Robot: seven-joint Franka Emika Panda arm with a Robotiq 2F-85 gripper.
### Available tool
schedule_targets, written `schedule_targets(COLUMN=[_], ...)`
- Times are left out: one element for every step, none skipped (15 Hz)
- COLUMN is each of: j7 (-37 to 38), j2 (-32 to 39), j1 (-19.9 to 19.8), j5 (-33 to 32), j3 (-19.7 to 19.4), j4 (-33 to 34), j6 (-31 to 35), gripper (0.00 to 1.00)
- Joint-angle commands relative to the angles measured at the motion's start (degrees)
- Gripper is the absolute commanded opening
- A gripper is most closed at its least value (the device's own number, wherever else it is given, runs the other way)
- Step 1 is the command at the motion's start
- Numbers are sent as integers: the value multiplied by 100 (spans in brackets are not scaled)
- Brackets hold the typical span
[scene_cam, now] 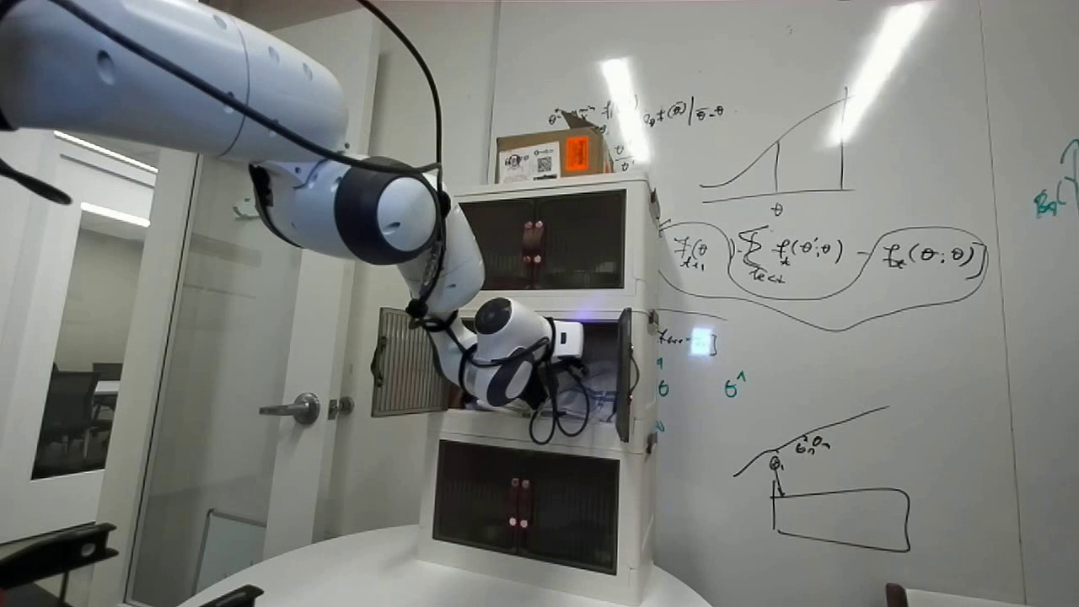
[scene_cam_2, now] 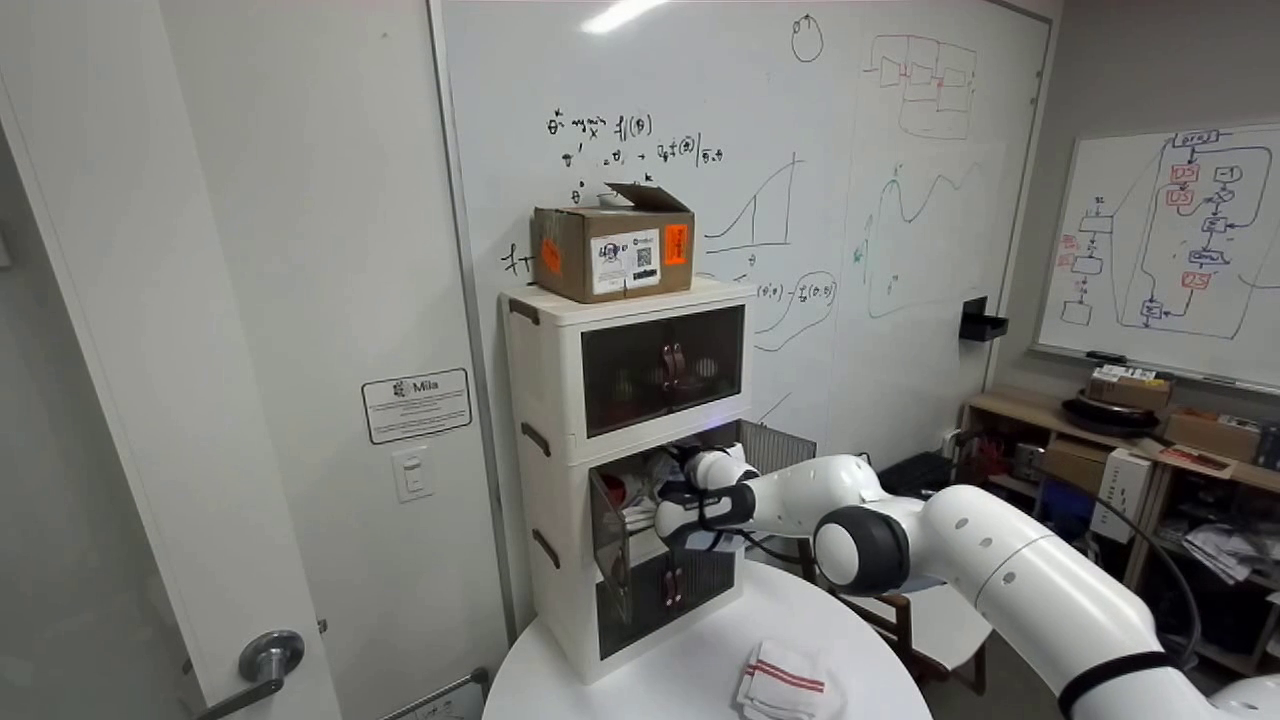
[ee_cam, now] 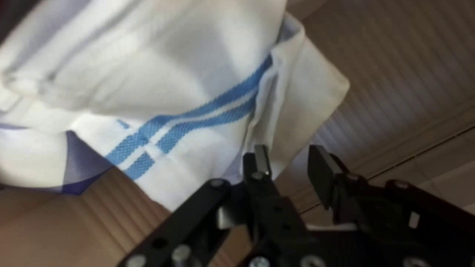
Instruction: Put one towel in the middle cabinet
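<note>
The blue-striped towel (ee_cam: 207, 85) lay bunched inside the middle cabinet (scene_cam: 489, 426), whose doors (scene_cam: 409, 371) stood wide. Seen from the wrist, it was ahead of the gripper (ee_cam: 287, 155) and mostly to that view's left. Its near edge reached the left-hand finger (ee_cam: 262, 161), and a strip of cloth showed in the gap; whether they touched could not be told. The long axis was lost in the folds, though the stripes slanted up to the right there. The jaws stood apart and gripped nothing.

The placing seemed all but done. The next move probably called for backing out, away from the cloth, without the finger dragging that edge along. The lone arm (scene_cam: 388, 211) reached in between the doors.

A red-striped towel (scene_cam_2: 785, 688) lay on the table (scene_cam_2: 865, 645). Atop the stack sat a box (scene_cam_2: 585, 275), its label (scene_cam_2: 626, 262) bearing a QR code and unclear handwriting; its orange stickers (scene_cam_2: 676, 245) were unreadable. A wall sign (scene_cam_2: 416, 405) read "Mila", its finer print too small. The whiteboard (scene_cam: 843, 379) carried θ formulas with a Σ; a smaller board (scene_cam_2: 1130, 290) showed red boxes marked "DS".
</note>
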Motion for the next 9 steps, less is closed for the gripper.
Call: schedule_targets(j7=[142, 184, 250, 328, 437, 463, 412, 334, 320], j2=[334, 326, 266, 138, -56, -127, -285, -413, -611], j1=[11, -32, -102, -213, -400, -585, -799, -956, -1137], j5=[-62, -150, -300, -532, -890, -1265, -1549, -1660, -1733], j3=[125, 200, 325, 520, 852, 1223, 1582, 1771, 1936], j4=[621, 595, 486, 259, -85, -270, -601, -872, -1228], j6=[-331, -422, -556, -789, -1122, -1313, -1501, -1583, -1582], gripper=[67, 74, 81, 89, 95, 100, 100, 100, 100])
